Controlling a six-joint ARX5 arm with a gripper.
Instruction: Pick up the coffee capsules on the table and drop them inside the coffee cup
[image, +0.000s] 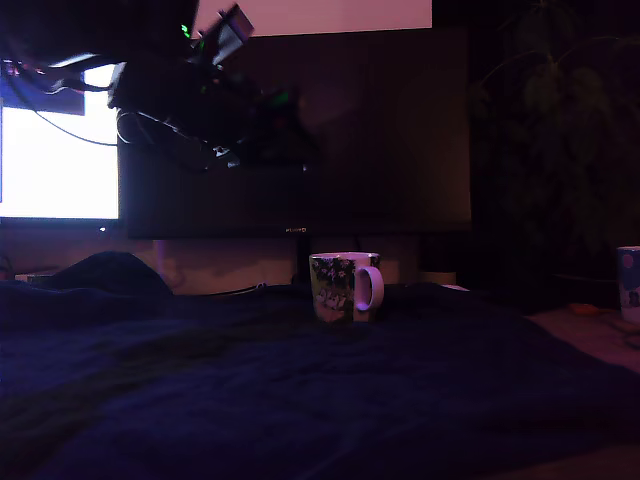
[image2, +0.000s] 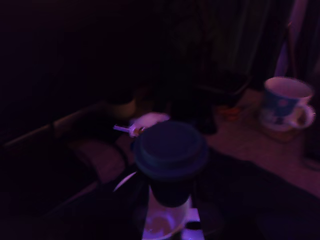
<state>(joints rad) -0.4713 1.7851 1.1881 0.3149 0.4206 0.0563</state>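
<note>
The coffee cup (image: 345, 287) stands on the table (image: 300, 400) just right of the exterior view's centre — a monitor (image: 300, 130) behind it. The arm (image: 200, 90) hangs at upper left. A second cup (image: 628, 285) sits at the right edge, well apart.

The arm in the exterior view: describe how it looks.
The arm shows as a dark, near-black, angular silhouette with thin cables looping beneath it. Small green lights glow on it, and a paler grey block sits at its upper end. The dim light hides its end effector.
</note>
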